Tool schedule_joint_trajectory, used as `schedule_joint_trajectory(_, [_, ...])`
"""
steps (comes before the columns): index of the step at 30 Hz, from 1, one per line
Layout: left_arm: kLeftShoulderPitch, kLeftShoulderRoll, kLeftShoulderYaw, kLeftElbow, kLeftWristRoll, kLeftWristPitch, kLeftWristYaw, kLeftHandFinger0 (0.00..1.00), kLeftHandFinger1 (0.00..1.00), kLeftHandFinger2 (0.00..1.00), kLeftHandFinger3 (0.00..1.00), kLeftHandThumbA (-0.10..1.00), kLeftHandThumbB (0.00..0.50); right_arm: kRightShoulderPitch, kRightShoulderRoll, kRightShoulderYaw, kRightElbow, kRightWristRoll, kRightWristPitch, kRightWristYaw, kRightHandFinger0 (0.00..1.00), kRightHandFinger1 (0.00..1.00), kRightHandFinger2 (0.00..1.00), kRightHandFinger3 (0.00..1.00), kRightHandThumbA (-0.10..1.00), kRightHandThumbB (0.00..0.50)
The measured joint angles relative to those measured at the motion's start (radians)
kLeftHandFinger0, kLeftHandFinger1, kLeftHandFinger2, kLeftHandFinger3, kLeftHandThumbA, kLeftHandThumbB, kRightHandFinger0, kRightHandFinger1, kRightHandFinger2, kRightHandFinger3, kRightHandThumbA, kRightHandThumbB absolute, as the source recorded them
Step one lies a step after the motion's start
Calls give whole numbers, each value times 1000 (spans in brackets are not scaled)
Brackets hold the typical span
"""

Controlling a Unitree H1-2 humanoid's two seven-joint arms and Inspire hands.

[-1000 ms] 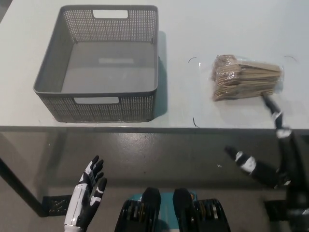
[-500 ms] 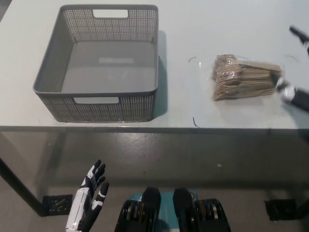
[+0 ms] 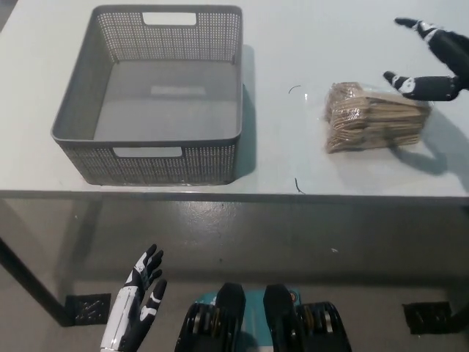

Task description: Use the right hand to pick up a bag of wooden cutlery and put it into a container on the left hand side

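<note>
Just 1 cutlery bag & 1 basket (grey), right hand splayed by bag.

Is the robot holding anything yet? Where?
Nothing is held. The right hand hangs open near the bag of wooden cutlery; the left hand rests open in front of the table.

I see the right hand only in part: the picture's right edge cuts off most of its palm and the whole arm. Its lower finger hangs above the far right corner of the bag of wooden cutlery, not touching it. The pieces inside the bag are too small to tell apart, and the bottom edge cuts the left hand at the wrist.
</note>
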Motion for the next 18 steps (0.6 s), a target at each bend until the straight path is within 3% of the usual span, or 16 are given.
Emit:
schedule_joint_trajectory(7, [-1,1,-7,0,3,-1,-1,1000,1000,1000,1000,860,214,-103,3,84,161,-14,2,104,1000,1000,1000,1000,550,500])
schedule_joint_trajectory(18, [0,5,-15,0,3,-2,-7,1000,1000,1000,1000,849,211,-166,6,206,267,-54,-7,210,1000,1000,1000,1000,640,500])
